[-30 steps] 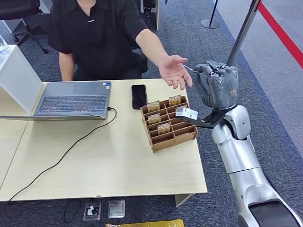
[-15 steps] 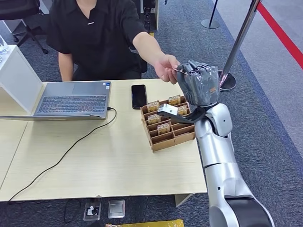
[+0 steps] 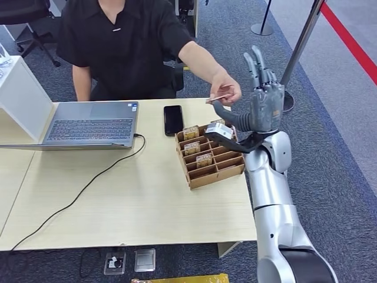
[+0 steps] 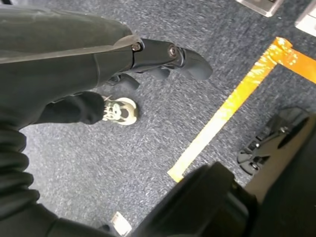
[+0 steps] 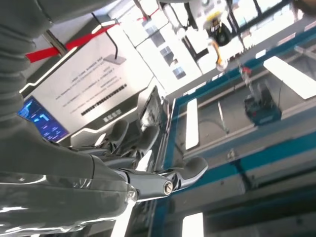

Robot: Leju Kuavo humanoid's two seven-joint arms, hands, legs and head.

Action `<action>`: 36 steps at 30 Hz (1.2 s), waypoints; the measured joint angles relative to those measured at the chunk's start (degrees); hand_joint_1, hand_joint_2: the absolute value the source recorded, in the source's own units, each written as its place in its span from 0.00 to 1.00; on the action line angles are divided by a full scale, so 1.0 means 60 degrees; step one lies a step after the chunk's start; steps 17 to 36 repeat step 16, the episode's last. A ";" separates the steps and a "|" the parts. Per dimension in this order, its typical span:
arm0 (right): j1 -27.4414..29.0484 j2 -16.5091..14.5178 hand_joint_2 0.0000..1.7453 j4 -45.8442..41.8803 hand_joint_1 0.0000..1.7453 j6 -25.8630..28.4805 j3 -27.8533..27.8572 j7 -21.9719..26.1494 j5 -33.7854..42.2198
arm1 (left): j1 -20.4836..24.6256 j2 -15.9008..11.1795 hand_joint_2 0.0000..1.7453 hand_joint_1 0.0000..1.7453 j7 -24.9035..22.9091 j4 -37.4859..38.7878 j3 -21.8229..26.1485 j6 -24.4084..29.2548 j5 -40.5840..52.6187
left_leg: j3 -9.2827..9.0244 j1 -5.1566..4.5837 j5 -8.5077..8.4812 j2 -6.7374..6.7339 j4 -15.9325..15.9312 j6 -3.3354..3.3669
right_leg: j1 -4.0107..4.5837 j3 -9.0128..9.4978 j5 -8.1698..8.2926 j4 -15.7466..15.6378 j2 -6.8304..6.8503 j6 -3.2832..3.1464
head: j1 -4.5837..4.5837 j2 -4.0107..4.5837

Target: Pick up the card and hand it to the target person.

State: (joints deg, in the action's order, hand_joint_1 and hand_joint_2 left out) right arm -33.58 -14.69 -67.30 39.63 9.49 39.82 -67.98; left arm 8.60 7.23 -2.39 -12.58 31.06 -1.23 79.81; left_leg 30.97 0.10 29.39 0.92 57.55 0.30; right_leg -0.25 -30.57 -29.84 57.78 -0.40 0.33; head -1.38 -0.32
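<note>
Raised at the right of the table [image 3: 133, 218], above the far right corner: right hand [image 3: 262, 100], fingers [image 3: 257, 63] pointing up and spread, thumb stretched left toward the person's hand [image 3: 227, 88], nothing gripped. Pinched in that person's hand, just beside the thumb tip: the card [image 3: 217, 98], thin and edge-on. Whether thumb and card touch, cannot tell.

From the right wrist camera: the same right hand [image 5: 149, 168] against ceiling panels, thumb extended, fingers apart, palm empty; no card there.

From the left wrist camera: left hand [image 4: 149, 59] hanging over grey carpet, index finger nearly straight, the other fingertips showing just behind it, holding nothing. Beyond it on the floor, a strip of orange tape [image 4: 231, 103] and a person's shoe [image 4: 121, 109].

On the table below the raised hand: a wooden compartment tray [image 3: 211, 156] with several small cards standing in its slots, partly hidden on its far right side by the wrist camera bracket. Left of the tray, a black phone [image 3: 172, 119] lying flat; further left, an open laptop [image 3: 89, 124] with a black cable [image 3: 75, 200] trailing toward the near left edge. Far right on the carpet, a stanchion post [image 3: 302, 38] and a red floor line [image 3: 351, 41].
</note>
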 joint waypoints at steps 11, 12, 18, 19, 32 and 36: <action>0.1916 0.0991 0.00 -0.1082 0.00 0.0013 0.3095 -0.0002 0.4143 | -0.0318 -0.0004 0.00 0.00 0.0151 0.0010 0.0078 0.0231 -0.0363 | 0.0016 -0.0005 0.0006 0.0010 0.0003 0.0007 | -0.0003 -0.0002 0.0001 -0.0018 0.0009 0.0008 | -0.0018 0.0000; 0.2071 0.1104 0.00 -0.0933 0.00 0.0014 0.3464 -0.0024 0.4100 | -0.0351 -0.0003 0.00 0.00 0.0155 0.0010 0.0095 0.0256 -0.0397 | 0.0016 -0.0005 0.0007 0.0012 0.0002 0.0008 | -0.0004 -0.0003 0.0000 -0.0020 0.0011 0.0009 | -0.0018 0.0000; 0.2395 0.1600 0.00 0.0536 0.00 0.0014 0.4996 -0.0378 0.3396 | -0.0433 0.0001 0.00 0.05 0.0217 0.0011 0.0179 0.0368 -0.0558 | 0.0015 -0.0004 0.0008 0.0016 0.0001 0.0009 | -0.0003 -0.0003 -0.0002 -0.0022 0.0017 0.0011 | 0.0003 -0.0001; 0.2395 0.1600 0.00 0.0536 0.00 0.0014 0.4996 -0.0378 0.3396 | -0.0433 0.0001 0.00 0.05 0.0217 0.0011 0.0179 0.0368 -0.0558 | 0.0015 -0.0004 0.0008 0.0016 0.0001 0.0009 | -0.0003 -0.0003 -0.0002 -0.0022 0.0017 0.0011 | 0.0003 -0.0001; 0.2395 0.1600 0.00 0.0536 0.00 0.0014 0.4996 -0.0378 0.3396 | -0.0433 0.0001 0.00 0.05 0.0217 0.0011 0.0179 0.0368 -0.0558 | 0.0015 -0.0004 0.0008 0.0016 0.0001 0.0009 | -0.0003 -0.0003 -0.0002 -0.0022 0.0017 0.0011 | 0.0003 -0.0001; 0.2395 0.1600 0.00 0.0536 0.00 0.0014 0.4996 -0.0378 0.3396 | -0.0433 0.0001 0.00 0.05 0.0217 0.0011 0.0179 0.0368 -0.0558 | 0.0015 -0.0004 0.0008 0.0016 0.0001 0.0009 | -0.0003 -0.0003 -0.0002 -0.0022 0.0017 0.0011 | 0.0003 -0.0001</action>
